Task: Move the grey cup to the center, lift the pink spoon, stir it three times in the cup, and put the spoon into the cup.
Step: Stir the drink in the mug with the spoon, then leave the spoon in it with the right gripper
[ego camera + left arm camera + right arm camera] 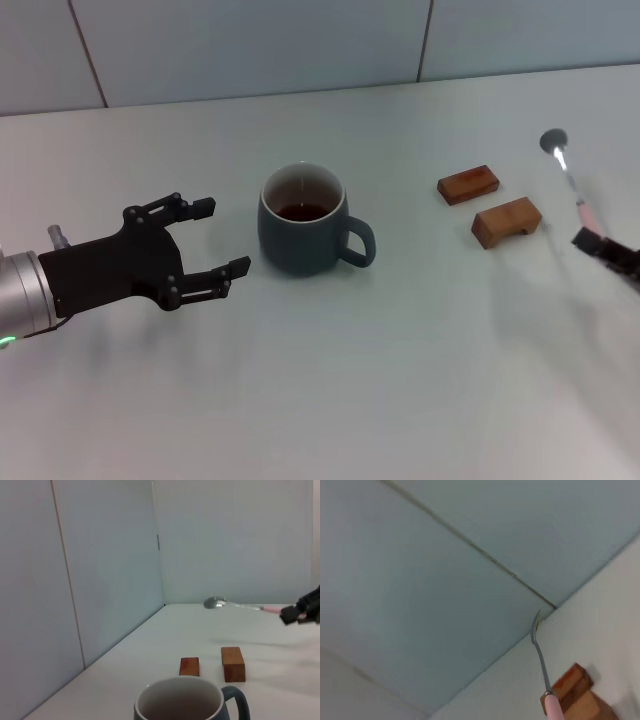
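Left gripper [221,237] fingers spread wide beside grey cup [303,235] — right gripper [597,244] apparently pinching pink spoon [570,176] aloft

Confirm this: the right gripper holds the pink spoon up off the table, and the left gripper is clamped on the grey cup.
Not quite. In the head view the left gripper is open beside the grey cup, not touching it. The right gripper does hold the pink spoon off the table.

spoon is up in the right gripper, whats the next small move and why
Probably carry the spoon left until its bowl hangs over the cup. The right gripper holds it by the pink handle, off the table and past the two wooden blocks, far from the cup. The cup sits mid-table with dark liquid inside, and the left gripper is open beside it, not touching it.
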Robot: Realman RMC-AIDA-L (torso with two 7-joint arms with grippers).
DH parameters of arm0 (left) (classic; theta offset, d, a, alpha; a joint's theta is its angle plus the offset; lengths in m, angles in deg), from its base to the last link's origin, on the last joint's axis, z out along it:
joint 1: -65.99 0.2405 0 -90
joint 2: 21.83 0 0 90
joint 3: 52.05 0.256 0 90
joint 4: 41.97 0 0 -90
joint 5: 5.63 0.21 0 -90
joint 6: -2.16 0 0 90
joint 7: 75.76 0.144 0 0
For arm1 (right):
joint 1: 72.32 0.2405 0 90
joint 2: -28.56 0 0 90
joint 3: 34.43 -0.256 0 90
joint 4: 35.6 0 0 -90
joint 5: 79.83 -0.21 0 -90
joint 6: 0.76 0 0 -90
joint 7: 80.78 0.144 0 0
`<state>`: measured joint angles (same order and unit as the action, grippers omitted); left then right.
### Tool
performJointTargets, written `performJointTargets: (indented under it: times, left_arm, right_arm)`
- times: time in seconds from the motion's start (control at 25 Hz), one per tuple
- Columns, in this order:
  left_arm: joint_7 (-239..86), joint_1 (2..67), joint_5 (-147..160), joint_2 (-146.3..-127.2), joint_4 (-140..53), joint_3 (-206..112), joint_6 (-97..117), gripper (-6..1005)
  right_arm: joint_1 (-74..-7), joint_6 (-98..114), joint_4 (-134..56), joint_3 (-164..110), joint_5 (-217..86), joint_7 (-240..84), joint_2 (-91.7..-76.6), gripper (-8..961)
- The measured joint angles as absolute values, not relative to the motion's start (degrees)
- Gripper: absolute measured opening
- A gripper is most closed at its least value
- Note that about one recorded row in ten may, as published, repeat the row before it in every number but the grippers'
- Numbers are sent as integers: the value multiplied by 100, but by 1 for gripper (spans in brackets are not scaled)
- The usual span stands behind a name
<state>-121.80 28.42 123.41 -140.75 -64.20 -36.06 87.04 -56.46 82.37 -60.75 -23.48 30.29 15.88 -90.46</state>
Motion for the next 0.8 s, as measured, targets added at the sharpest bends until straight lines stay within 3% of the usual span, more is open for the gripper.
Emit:
performJointTargets:
  times: [0.52,0.8]
  left_arm:
    - [-12228,2793,12278,-14074,-6420,-3614,8716,841]
    - [-12231,2782,12259,-14080,-6399,-3614,8724,842]
  right_arm:
    - [-5709,9863,-11661,-428,3741,4393,-9084,117]
    - [-5217,10945,-13850,413,4361,5626,-8994,117]
